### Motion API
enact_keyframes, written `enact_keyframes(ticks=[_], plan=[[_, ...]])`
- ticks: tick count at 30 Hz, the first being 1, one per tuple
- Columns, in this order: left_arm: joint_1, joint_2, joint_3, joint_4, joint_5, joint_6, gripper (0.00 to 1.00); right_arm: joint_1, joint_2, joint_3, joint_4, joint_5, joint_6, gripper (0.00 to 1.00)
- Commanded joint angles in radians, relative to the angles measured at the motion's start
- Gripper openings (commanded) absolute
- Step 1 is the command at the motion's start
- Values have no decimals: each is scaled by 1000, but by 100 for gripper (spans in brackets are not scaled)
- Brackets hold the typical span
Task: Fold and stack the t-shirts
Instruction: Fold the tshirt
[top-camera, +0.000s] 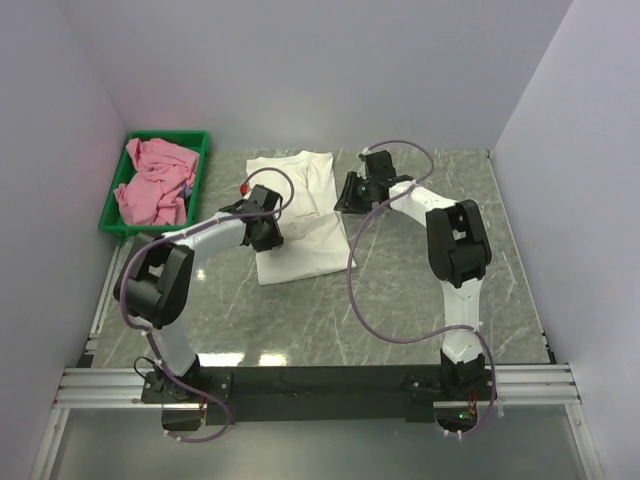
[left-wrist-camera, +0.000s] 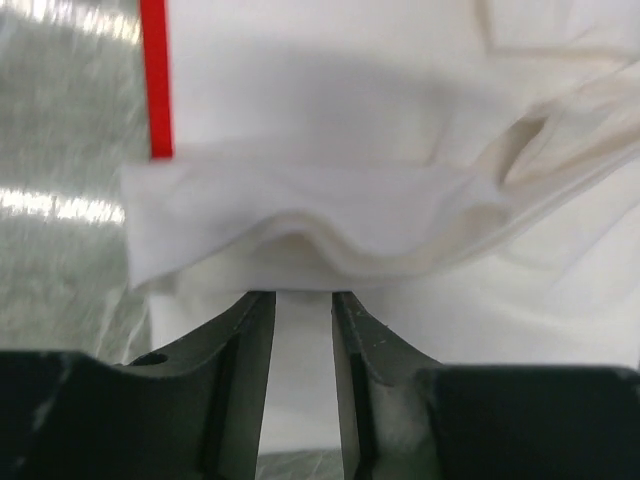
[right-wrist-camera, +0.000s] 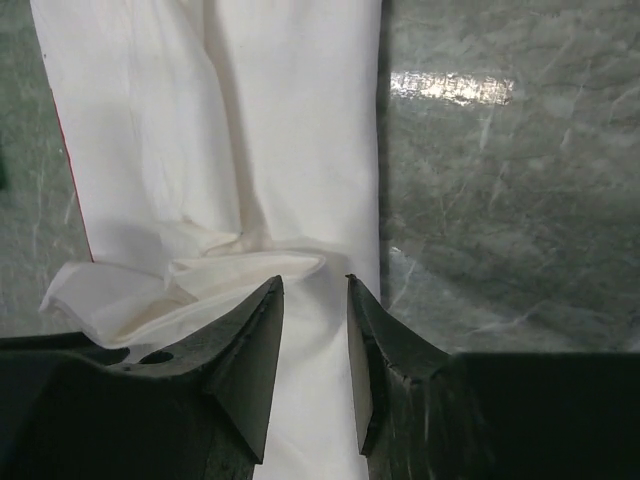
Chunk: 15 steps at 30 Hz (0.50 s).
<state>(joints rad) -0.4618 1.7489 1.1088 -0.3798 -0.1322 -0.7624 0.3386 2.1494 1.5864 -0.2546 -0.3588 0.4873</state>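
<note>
**White shirt cross-fold: draw both grippers back**

Grey marbled table: large white fabric t-shirt lies centre-left as a narrow panel, with its long axis running 12–6 o'clock. Can't tell which end is the collar. Crumpled pink t-shirt sits in green plastic tray at 10 o'clock. Left gripper is on the shirt's 9 o'clock edge and right gripper on its 3 o'clock edge. Both have jaws part open, not pinching the cloth. Move them apart, leaving the shirt on the table.
</note>
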Motion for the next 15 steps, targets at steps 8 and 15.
enact_keyframes(ticks=[8,15], plan=[[72,224,359,-59,-29,95,39,17,-259,-277,143,-71,25,46],[77,97,366,-62,5,81,71,4,-436,-496,158,-69,11,57]])
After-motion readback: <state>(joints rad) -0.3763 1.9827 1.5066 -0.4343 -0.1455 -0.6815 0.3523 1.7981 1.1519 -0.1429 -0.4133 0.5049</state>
